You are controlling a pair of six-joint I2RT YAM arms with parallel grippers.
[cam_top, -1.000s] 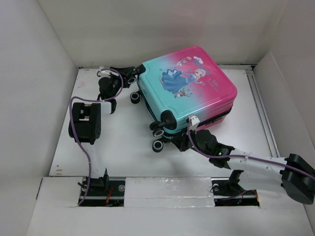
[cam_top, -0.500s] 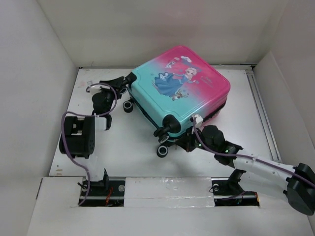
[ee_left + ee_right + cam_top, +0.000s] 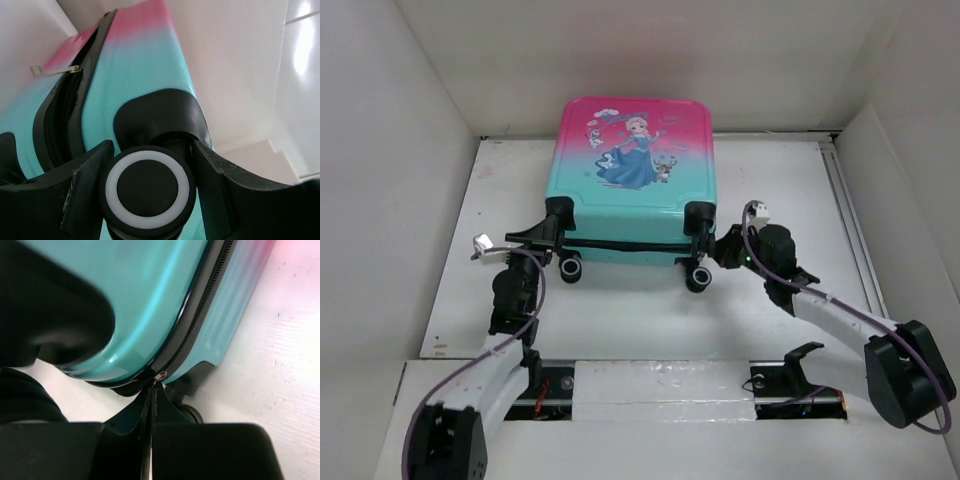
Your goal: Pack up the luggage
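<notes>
Facing both arms wheels-first lies the luggage point(image 3: 635, 150); left gripper point(image 3: 152, 150) brackets a wheel point(image 3: 147, 187), clamp unclear; right gripper point(image 3: 151, 392) pinches the zip pull point(image 3: 160, 375).

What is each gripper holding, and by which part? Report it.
Left gripper clamps the luggage by one wheel, jaws on either side. Right gripper pinches the zipper pull at the luggage's seam.

The luggage point(image 3: 635, 160) shell is hard plastic, smooth & glossy, w/ bright reflections just above the right claw point(image 3: 151, 397). The wheel point(image 3: 147, 186) between the left claw point(image 3: 150, 150) tips is matt black w/ a smooth white ring; its bracket point(image 3: 160, 112) is semi-gloss black plastic. The zip pull point(image 3: 160, 376) at the right claw's tips looks like shiny metal. The table point(image 3: 285, 365), right of this claw, is white & slightly rough.
</notes>
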